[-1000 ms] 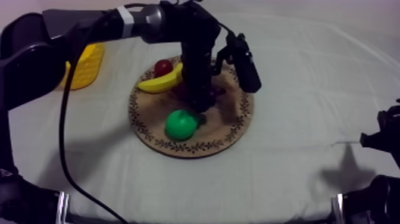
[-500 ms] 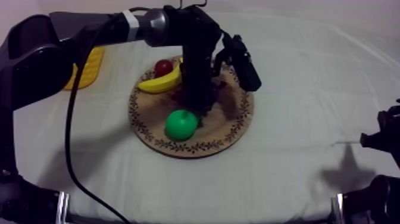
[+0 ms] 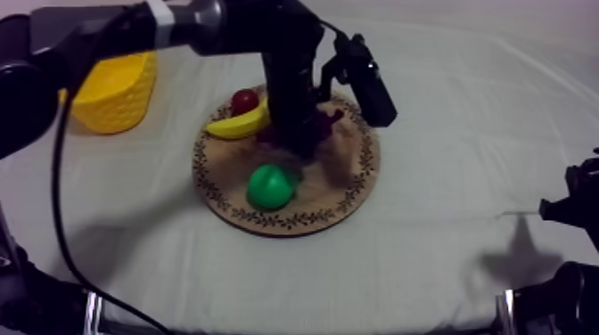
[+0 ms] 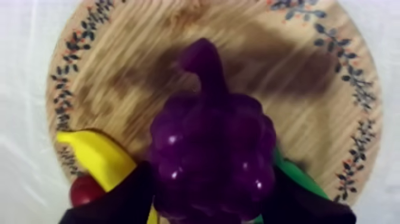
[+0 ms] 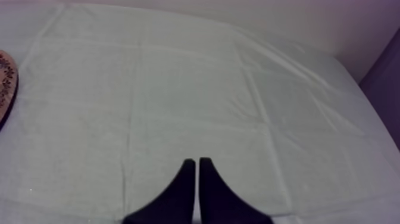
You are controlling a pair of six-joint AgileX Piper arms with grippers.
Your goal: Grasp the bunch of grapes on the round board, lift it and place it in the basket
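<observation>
Both fingers [image 4: 116,202] of the left gripper [image 4: 208,205] clasped the bunch of grapes [image 4: 211,149] over the wooden board [image 4: 309,89]. A vertical lift clear of the banana [image 4: 98,158] was advisable before traversing to the yellow basket [image 3: 111,89]. The right gripper [image 5: 197,164] was clenched, empty.

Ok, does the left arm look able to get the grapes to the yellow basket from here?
Probably yes: the left pincer is shut on the bunch of grapes over the wooden board, the yellow basket stands at that arm's side, though the banana and the red fruit lie between them.
</observation>
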